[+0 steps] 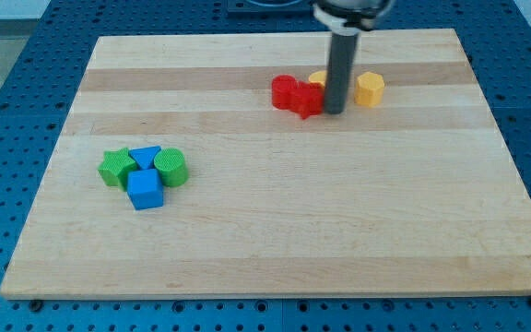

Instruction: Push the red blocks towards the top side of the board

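In the one camera view, we are standing our tip (334, 112) on the surface (275, 249) in its upper right part, nearer the top edge than the bottom. We have no hand on this arm, only the dark rod, so nothing is opening, closing or holding anything; the tip is merely pressing against things.

The two red blocks (296, 95) are lying touching each other just to the left of our tip, the right-hand one pressed against the rod's side. Their exact shapes are hard to make out. A yellow block (370, 88) is sitting just beside the rod on the right, and a second yellow block (317, 78) is peeking out behind the rod, mostly hidden.

Well apart, towards the left edge, a green star-like block (115, 167), a blue triangular block (145, 157), a green round block (171, 167) and a blue cube (145, 189) are huddling together.

We are judging the risks like this: our tip is sitting beside the reds, not below them, so a push from here is likely sending them sideways towards the left edge instead of upward. Moving up, we are also risking shoving the hidden yellow block, or splitting the red pair so one slips past the rod.
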Controlling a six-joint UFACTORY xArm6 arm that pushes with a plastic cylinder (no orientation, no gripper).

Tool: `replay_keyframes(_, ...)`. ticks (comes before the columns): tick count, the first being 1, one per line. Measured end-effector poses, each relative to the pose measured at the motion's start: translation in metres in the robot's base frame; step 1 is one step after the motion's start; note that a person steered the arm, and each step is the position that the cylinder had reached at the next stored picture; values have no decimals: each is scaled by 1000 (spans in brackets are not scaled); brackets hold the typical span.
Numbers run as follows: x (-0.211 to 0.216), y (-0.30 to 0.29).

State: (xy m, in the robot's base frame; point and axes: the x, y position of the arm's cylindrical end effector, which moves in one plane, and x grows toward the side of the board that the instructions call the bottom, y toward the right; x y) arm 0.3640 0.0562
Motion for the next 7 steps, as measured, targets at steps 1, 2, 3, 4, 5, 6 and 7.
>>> replay_keyframes(1, -1, -47)
replay_keyframes(2, -7, -64)
replay_keyframes(3, 3, -55)
replay_keyframes(4, 43, -63)
replay_keyframes(5, 28, -80)
replay_keyframes(6, 5, -80)
replay_keyframes(7, -7, -81)
